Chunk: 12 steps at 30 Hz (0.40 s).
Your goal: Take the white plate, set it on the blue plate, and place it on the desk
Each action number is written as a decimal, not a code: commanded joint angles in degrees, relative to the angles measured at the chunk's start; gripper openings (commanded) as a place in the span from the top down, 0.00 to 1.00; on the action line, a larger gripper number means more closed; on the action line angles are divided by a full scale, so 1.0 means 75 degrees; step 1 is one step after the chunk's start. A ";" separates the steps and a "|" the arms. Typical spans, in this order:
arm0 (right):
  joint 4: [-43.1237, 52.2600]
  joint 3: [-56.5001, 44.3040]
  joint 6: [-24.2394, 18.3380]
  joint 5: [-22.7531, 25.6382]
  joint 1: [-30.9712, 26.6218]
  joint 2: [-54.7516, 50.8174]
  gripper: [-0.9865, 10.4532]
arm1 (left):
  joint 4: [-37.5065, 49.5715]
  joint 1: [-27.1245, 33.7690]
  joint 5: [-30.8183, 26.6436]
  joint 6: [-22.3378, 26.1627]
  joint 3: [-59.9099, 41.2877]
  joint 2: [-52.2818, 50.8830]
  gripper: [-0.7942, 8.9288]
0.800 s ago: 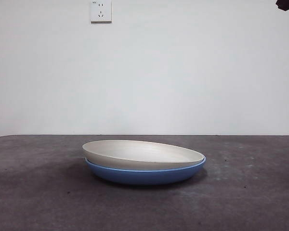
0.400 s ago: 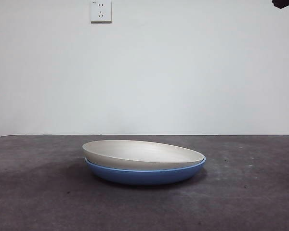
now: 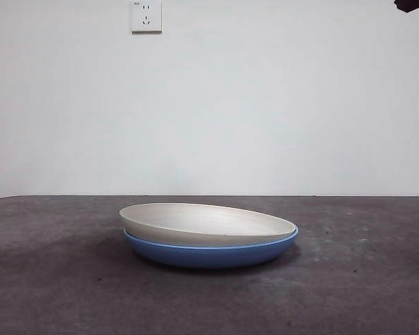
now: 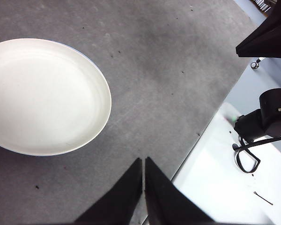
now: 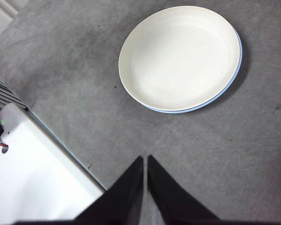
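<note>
Plain white wall (image 3: 265,105) with a socket (image 3: 146,15) up high was all the backdrop there was, and below it the desk (image 3: 56,279) ran wide, dark grey, matte and a bit mottled with little specks. So the white plate (image 3: 206,223) was sitting on the blue plate (image 3: 209,255), nested but shoved slightly off-centre, with a thin blue crescent peeking past one side in the right wrist view (image 5: 237,56). To me that looked like the stacking step was done and what's left was getting the white one off and down onto the desk. Both arms were parked: the left gripper (image 4: 144,161) had its jaws pressed together on nothing, plate well out ahead of the tips and off to one side (image 4: 42,98), and the right gripper (image 5: 145,159) was pinched closed and empty too, with the stack well ahead of its tips (image 5: 178,56). Next move, I'd guess, calls for one of them to open up, come down to the low sloping rim and pinch it without dragging the blue plate along. Cream one looked matte and plain, faint rings inside; blue looked glossy and probably slick, same shallow round shape and similar size. A pale panel (image 4: 225,187) lay just past the desk's edge.
</note>
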 commanded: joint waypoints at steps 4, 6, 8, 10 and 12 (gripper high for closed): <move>0.0076 0.0143 -0.0085 -0.0015 0.0044 0.0044 0.91 | 0.0117 -0.0041 0.0006 0.0207 0.0087 0.0020 0.91; 0.0076 0.0143 -0.0085 -0.0015 0.0044 0.0047 0.91 | 0.0326 0.0119 -0.0239 0.0169 0.0087 -0.0122 0.91; 0.0076 0.0143 -0.0085 -0.0015 0.0044 0.0047 0.91 | 0.0877 0.0388 -0.0737 0.0058 0.0087 -0.0370 0.91; 0.0076 0.0143 -0.0085 -0.0015 0.0044 0.0044 0.91 | 0.1512 0.0667 -0.1166 0.0128 0.0070 -0.0664 0.91; 0.0073 0.0143 -0.0085 -0.0015 0.0044 0.0044 0.91 | 0.2343 0.1075 -0.1515 0.0248 -0.0020 -0.1081 0.91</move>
